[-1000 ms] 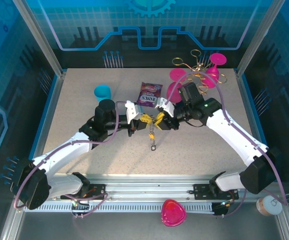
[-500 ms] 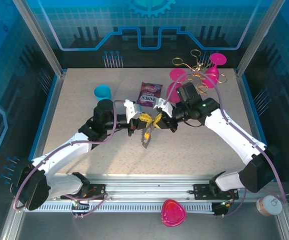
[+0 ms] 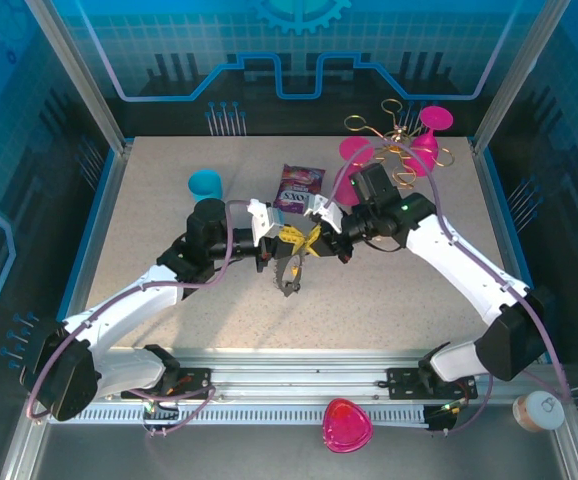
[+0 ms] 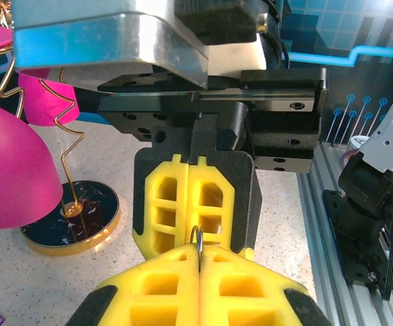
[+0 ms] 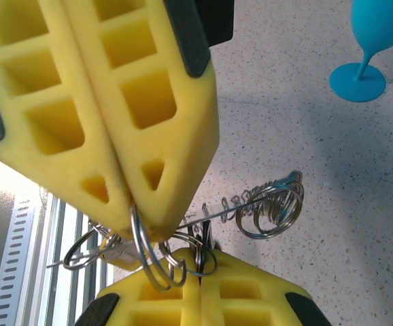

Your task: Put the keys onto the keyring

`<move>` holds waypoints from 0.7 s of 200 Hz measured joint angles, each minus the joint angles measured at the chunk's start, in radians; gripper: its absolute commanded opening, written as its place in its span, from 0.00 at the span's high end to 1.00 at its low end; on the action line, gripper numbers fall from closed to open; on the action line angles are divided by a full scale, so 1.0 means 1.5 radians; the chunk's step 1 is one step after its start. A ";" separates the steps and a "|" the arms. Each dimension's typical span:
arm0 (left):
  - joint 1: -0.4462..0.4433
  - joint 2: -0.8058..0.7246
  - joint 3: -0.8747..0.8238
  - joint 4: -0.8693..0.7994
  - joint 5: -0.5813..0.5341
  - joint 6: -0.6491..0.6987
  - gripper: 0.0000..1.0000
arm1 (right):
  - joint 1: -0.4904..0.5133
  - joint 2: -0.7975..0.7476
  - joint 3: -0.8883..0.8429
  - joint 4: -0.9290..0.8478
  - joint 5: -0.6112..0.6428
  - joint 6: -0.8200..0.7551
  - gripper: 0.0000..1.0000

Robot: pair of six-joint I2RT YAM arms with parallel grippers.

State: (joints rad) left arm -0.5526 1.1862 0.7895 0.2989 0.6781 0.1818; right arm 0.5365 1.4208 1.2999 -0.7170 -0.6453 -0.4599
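In the top view, a blue goblet (image 3: 206,183) stands on the table (image 3: 149,230) just behind the left arm. The left gripper (image 3: 285,238) is out over the middle of the table with its jaws closed. In its wrist view the yellow fingers (image 4: 251,285) press together and pinch a thin wire of the keyring (image 4: 196,236) right at their tips.

The keyring (image 3: 289,277) hangs off the table just below the two grippers, between them. A small dark clump (image 3: 291,289) sits at its lowest point, too small to tell whether it is the keys.

The right gripper (image 3: 314,241) meets the left one tip to tip and is closed as well. In the right wrist view the right gripper (image 5: 141,219) clamps a wire loop of the keyring (image 5: 149,261), with the left gripper (image 5: 198,288) just above the fingertips. A silvery coiled stretch (image 5: 271,207) sticks out sideways to the right.

Behind the grippers lies a purple snack packet (image 3: 299,187). Farther right stand pink goblets (image 3: 354,152) and a gold wire rack (image 3: 397,135).
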 measured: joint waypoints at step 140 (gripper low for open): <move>0.000 0.001 0.000 -0.001 0.018 0.005 1.00 | 0.007 0.032 0.042 -0.093 -0.046 -0.071 1.00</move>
State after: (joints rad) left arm -0.5529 1.1870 0.7895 0.2974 0.7055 0.1886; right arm 0.5472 1.4685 1.3636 -0.8558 -0.7136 -0.5671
